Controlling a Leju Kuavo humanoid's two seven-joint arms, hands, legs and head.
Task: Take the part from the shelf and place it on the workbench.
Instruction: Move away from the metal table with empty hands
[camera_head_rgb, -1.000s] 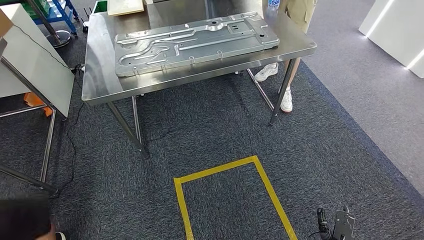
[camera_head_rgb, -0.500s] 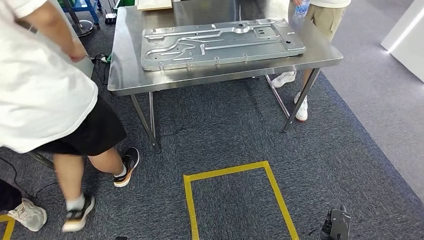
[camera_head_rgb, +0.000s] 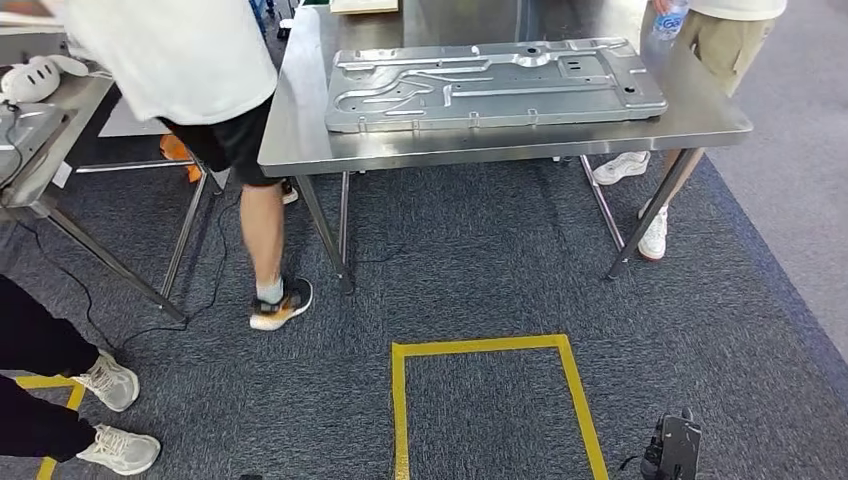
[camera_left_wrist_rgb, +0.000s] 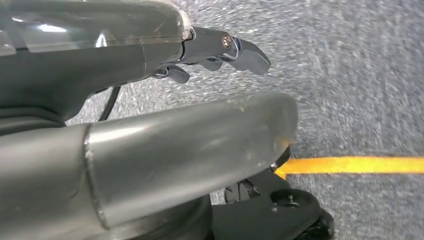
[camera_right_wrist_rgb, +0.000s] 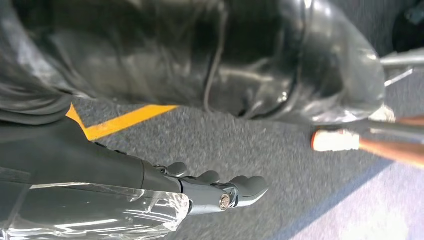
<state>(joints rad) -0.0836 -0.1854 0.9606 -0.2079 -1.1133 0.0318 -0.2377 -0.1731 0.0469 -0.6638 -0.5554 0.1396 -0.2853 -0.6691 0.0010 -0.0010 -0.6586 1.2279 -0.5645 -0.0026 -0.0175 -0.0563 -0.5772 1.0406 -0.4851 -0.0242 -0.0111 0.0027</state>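
A large pressed sheet-metal part (camera_head_rgb: 495, 85) lies flat on the steel workbench (camera_head_rgb: 300, 150) ahead of me, at the back of the head view. My right hand (camera_head_rgb: 672, 452) hangs low at the bottom right, above the carpet. In the right wrist view the right hand (camera_right_wrist_rgb: 215, 192) has its fingers stretched out with nothing in them. My left hand (camera_left_wrist_rgb: 220, 47) also hangs over the carpet, fingers out and holding nothing. Both hands are far from the part.
A person in a white shirt and black shorts (camera_head_rgb: 200, 70) stands between the workbench and a metal table (camera_head_rgb: 40, 150) on the left. Another person with a water bottle (camera_head_rgb: 668, 20) stands behind the bench's right end. Feet in pale shoes (camera_head_rgb: 110, 380) show at lower left. A yellow tape rectangle (camera_head_rgb: 480, 347) marks the floor.
The whole picture has shifted right as my view turned. The person in the white shirt walked from the left foreground back towards the gap beside the workbench. The part stayed on the bench.
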